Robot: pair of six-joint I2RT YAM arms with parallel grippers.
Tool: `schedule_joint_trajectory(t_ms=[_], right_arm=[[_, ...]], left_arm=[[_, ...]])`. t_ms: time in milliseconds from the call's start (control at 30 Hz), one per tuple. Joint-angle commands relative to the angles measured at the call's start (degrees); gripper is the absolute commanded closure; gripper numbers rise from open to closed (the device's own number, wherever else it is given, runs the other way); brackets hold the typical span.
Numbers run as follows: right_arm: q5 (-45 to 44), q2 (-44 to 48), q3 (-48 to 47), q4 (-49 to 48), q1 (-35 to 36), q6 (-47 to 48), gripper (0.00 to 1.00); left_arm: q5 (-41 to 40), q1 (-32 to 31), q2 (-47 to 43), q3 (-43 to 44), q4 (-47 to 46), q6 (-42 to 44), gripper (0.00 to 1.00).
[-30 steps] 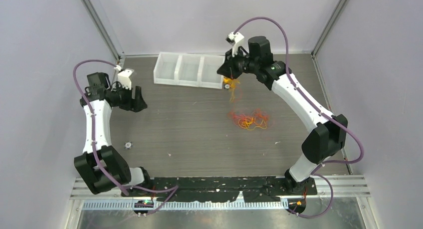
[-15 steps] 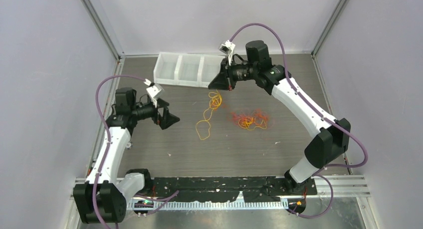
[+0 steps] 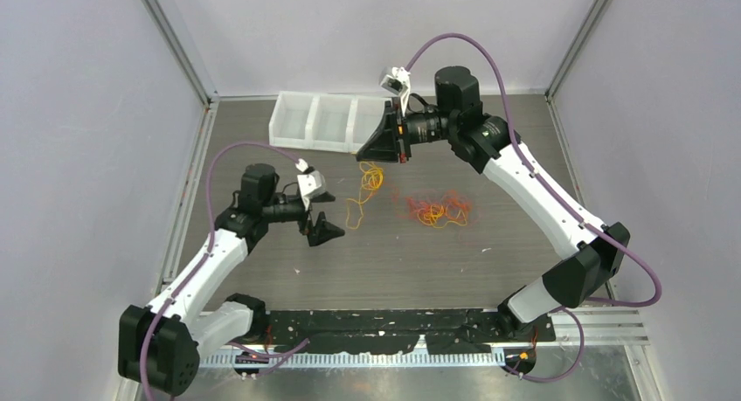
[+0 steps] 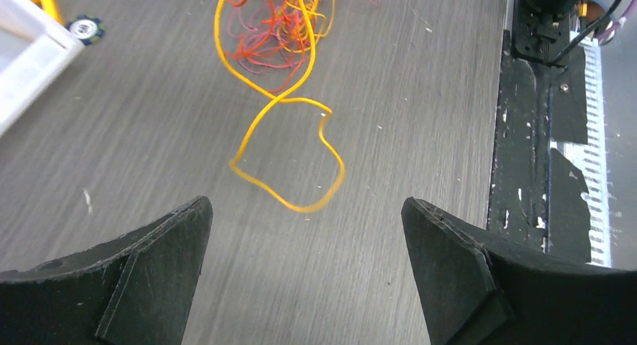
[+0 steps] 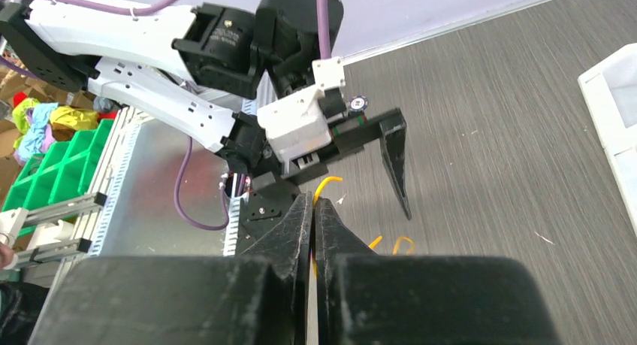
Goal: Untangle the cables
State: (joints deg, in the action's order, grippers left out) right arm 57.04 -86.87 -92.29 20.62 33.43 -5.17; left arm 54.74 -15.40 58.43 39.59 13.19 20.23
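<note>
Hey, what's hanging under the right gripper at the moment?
A looping yellow cable hangs from the shut right gripper toward the table. Its lowest loop is in front of the open left gripper. The pinched end sticks out a little past the fingertips.

I'm looking at a grey, wood-grained surface (image 3: 454, 274); a white three-bay bin (image 3: 319, 121) sits at its far edge; an orange-red cable clump (image 3: 437, 209) lies right of centre; just left of it a yellow loop (image 4: 300, 207) reaches down to it, touching or not I can't tell; a small dark disc (image 4: 85, 29) lies beside the bin; white specks dot the rest.
</note>
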Motion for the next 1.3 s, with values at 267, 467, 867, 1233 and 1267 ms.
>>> schedule_joint_trajectory(t_ms=[267,467,867,1233,1267], right_arm=[[4.9,1.0,-3.9,-2.2,2.4,-2.4,0.95],[5.0,0.4,-5.2,-2.0,2.9,-2.4,0.94],[4.7,0.8,-5.1,-3.0,-3.0,-3.9,0.95],[-1.2,6.2,2.3,-6.9,-30.4,-8.0,0.95],[-2.0,6.7,2.7,-6.9,-31.3,-7.9,0.95]], left_arm=[[-5.4,-4.6,3.4,-2.0,-14.0,0.3,0.00],[-6.3,-8.2,7.3,-0.7,-13.6,4.4,0.02],[-9.9,-9.4,8.4,2.2,-1.4,5.0,0.99],[-10.2,17.7,0.3,3.1,24.1,19.7,1.00],[-10.0,20.2,0.4,5.0,25.8,20.8,1.00]])
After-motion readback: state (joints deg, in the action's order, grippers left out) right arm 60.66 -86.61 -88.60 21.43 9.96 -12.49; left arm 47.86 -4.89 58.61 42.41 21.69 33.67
